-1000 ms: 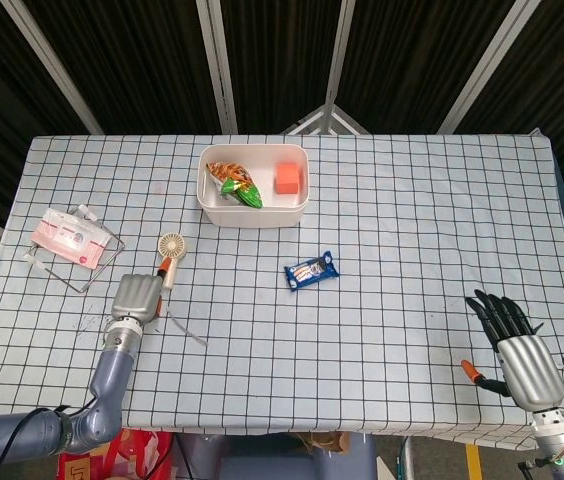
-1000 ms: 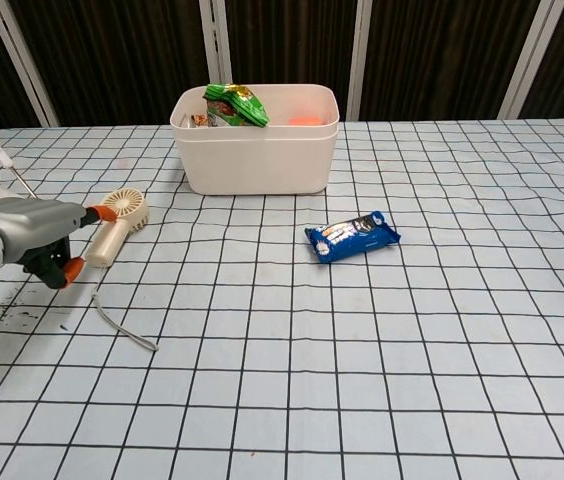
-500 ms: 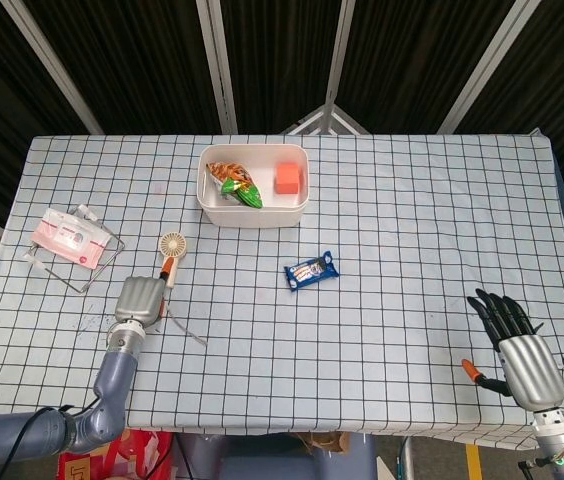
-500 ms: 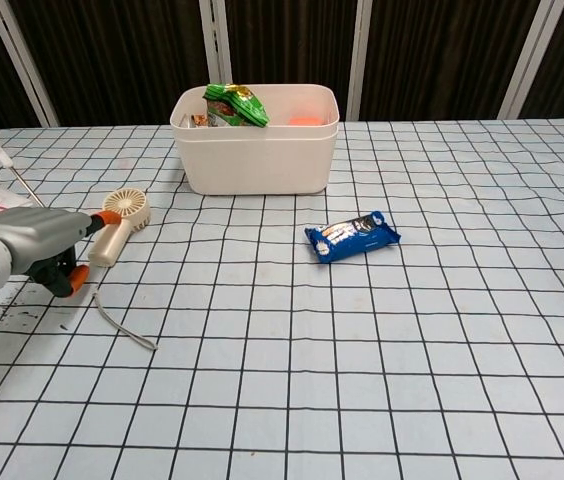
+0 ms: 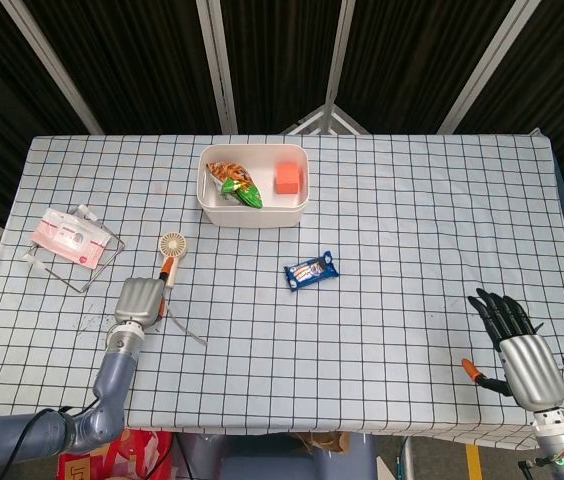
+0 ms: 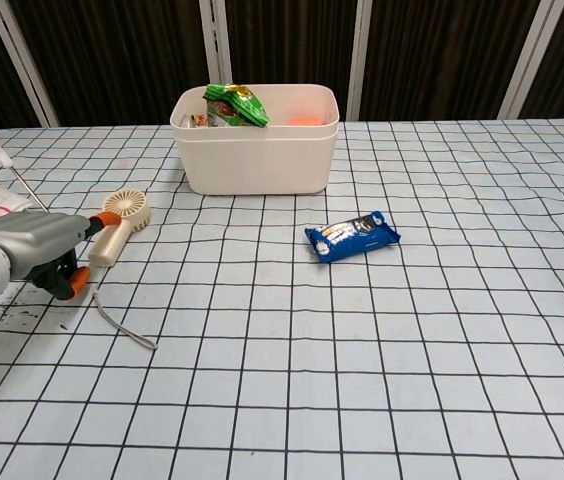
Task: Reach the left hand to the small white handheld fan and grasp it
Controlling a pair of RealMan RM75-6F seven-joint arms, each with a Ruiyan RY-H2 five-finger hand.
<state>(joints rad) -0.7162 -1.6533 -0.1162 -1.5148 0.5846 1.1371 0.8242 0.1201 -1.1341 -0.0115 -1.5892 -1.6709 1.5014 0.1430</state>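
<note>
Fingers of left hand (image 6: 32, 252) curled narrow, empty, just beside fan (image 6: 120, 224) handle; open wider, wrap handle squarely.

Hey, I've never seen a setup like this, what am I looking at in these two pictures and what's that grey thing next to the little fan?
This is a two-armed robot at a table with a checked cloth. One picture looks down from its head, the other looks forward from its chest. The grey thing is its left hand, a mechanical hand with orange fingertips. It sits right at the handle of the small white fan, but the pictures do not show clearly whether it grips it. The right hand rests open, holding nothing. Also on the table: a white bin holding a snack bag and an orange block, a blue wrapped snack, and a pink and white packet.
</note>
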